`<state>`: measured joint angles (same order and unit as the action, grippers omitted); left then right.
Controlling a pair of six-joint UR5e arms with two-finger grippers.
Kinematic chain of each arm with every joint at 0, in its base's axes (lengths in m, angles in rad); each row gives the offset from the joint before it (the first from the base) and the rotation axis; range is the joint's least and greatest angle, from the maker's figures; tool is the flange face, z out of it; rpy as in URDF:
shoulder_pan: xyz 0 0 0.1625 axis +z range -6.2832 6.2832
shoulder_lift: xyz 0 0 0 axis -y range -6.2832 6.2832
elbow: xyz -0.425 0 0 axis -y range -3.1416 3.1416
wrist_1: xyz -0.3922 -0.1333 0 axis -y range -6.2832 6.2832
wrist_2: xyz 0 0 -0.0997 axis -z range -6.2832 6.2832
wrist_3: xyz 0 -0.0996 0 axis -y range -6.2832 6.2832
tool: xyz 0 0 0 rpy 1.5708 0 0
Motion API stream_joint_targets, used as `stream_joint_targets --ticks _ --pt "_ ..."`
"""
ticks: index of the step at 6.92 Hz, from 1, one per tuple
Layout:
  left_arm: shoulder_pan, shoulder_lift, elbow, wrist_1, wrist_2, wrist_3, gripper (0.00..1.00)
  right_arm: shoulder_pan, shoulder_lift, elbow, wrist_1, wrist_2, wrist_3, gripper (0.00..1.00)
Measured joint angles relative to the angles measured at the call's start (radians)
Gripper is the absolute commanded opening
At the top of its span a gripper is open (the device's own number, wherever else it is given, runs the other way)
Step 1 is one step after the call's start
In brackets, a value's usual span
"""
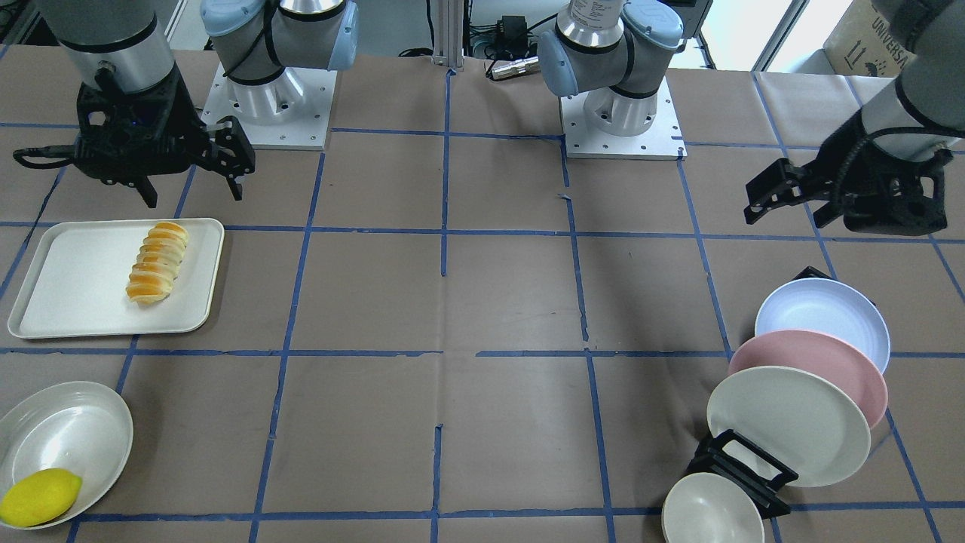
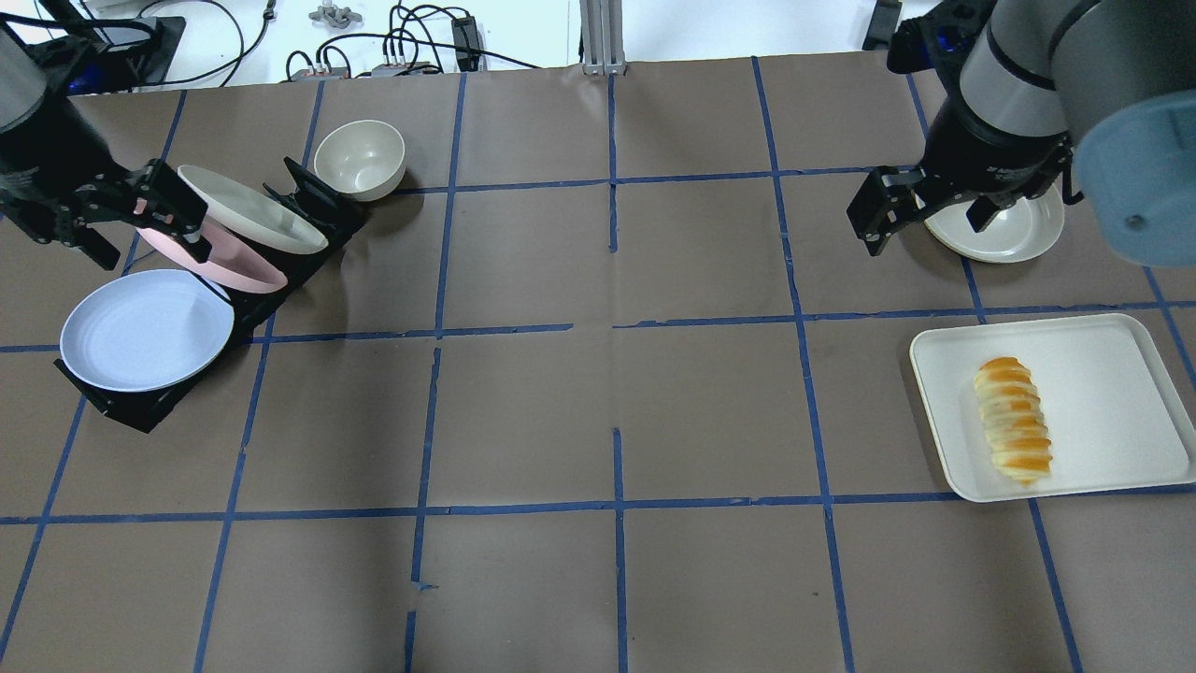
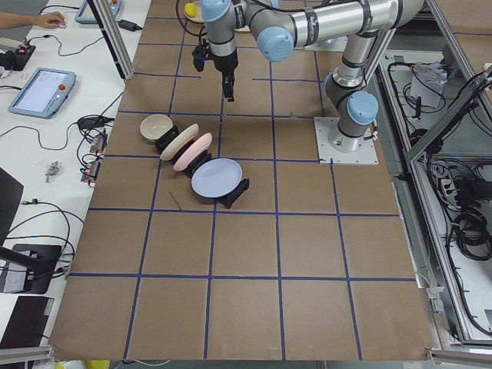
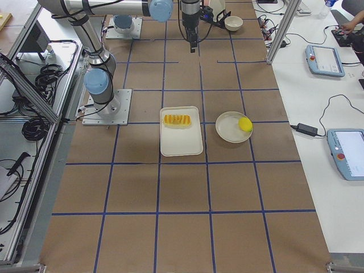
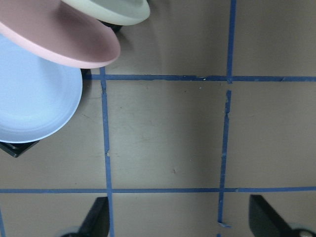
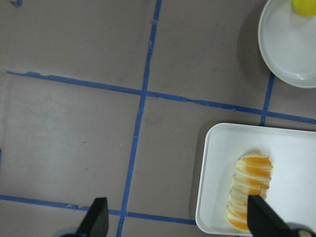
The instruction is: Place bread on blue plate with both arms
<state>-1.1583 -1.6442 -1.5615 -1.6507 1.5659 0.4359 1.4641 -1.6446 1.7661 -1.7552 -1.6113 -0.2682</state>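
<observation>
Nearest the robot, the bread [image 2: 1014,421] lies on a white tray [image 2: 1112,393] on the right side of the desk [image 2: 598,421], untouched. On the left, the blue plate [image 2: 145,329] leans at the near end of a black rack [image 2: 131,407]. A pink plate [image 2: 234,266] and a cream plate [image 2: 257,220] are slotted behind it. Both claws hang raised with jaws spread wide and nothing held. The left claw [image 5: 180,217] is beside the rack and the right claw [image 6: 177,217] is near the tray. Farther out, a lemon [image 1: 39,496] sits in a white dish [image 1: 75,430]. A small bowl [image 2: 360,159] stands past the rack's far end.
</observation>
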Motion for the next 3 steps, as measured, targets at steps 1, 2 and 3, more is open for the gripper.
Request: stream_joint_targets --ticks 1,2,3 --pt "0.093 -0.038 0.014 0.004 -0.002 0.116 1.0 -0.09 -0.002 0.086 -0.071 0.001 -0.032 0.96" --pt "0.179 -0.079 0.026 0.026 -0.003 0.228 1.0 -0.189 -0.002 0.178 -0.14 0.009 -0.046 0.95" --pt "0.239 -0.125 0.037 0.088 -0.003 0.326 1.0 -0.261 0.002 0.258 -0.205 0.019 -0.05 0.95"
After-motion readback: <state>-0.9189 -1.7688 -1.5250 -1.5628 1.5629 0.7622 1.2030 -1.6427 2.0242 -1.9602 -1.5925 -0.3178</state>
